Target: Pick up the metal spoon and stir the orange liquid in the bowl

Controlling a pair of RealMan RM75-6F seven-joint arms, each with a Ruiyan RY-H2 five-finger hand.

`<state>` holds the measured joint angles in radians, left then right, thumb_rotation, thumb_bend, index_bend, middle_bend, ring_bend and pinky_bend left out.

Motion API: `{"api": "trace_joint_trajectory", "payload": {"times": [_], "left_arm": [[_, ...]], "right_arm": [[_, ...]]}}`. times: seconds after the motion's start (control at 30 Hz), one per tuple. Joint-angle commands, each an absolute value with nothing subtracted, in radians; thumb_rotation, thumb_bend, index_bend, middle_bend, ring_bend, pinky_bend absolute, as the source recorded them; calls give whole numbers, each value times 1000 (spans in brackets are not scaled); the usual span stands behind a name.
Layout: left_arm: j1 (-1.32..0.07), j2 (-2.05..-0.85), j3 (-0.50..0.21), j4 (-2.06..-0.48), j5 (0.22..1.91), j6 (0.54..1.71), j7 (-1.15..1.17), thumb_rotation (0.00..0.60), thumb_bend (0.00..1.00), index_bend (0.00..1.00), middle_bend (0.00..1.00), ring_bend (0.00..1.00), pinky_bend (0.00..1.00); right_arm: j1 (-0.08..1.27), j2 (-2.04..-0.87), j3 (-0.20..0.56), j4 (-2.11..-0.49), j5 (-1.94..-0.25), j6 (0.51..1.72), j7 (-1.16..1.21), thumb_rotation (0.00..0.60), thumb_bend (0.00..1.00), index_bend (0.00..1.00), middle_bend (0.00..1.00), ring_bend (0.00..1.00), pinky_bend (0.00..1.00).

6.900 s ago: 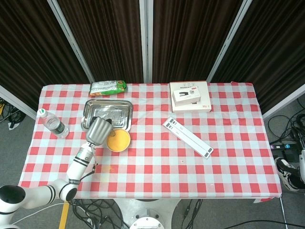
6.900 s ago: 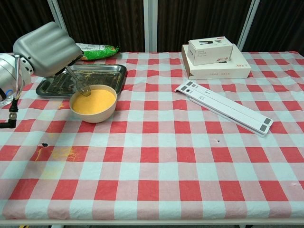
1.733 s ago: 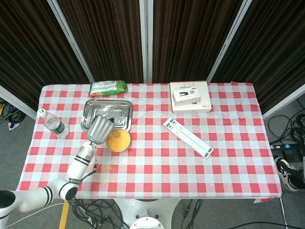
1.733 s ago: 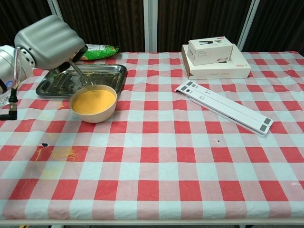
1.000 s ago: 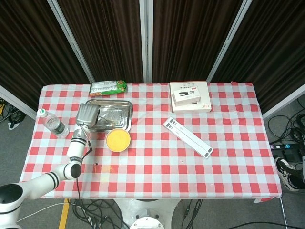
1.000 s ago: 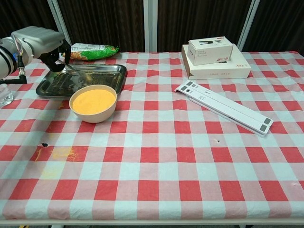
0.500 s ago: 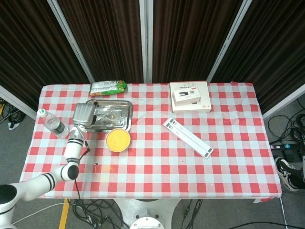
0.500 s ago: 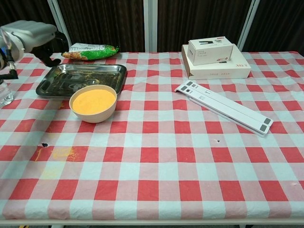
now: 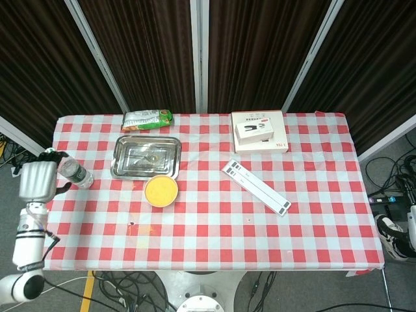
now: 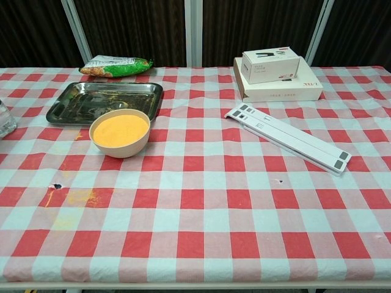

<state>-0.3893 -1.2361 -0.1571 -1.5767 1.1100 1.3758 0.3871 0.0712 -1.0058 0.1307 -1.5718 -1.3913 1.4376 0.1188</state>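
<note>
Spoon [image 9: 153, 156] now in tray [image 9: 122, 170], released.

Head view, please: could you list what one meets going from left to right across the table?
Robot hand → bottle → tray → bowl → white bar

Left hand [image 9: 36, 179] raised off table's left edge.
</note>
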Motion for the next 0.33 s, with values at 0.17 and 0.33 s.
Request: {"api": "trace_joint_trajectory", "payload": {"times": [0.17, 0.33], "left_arm": [[-244, -1205, -33, -1635, 1222, 1490, 327, 600, 155, 360, 405, 299, 351], [-195, -1218, -2, -1615, 1283, 1543, 318, 600, 153, 357, 393, 273, 301]], "right_arm": [[86, -1017, 103, -1563, -1443, 1410, 163, 600, 89, 79, 107, 0, 114], [93, -1021, 91, -1557, -1470, 1405, 191, 600, 92, 80, 99, 0, 102]]}}
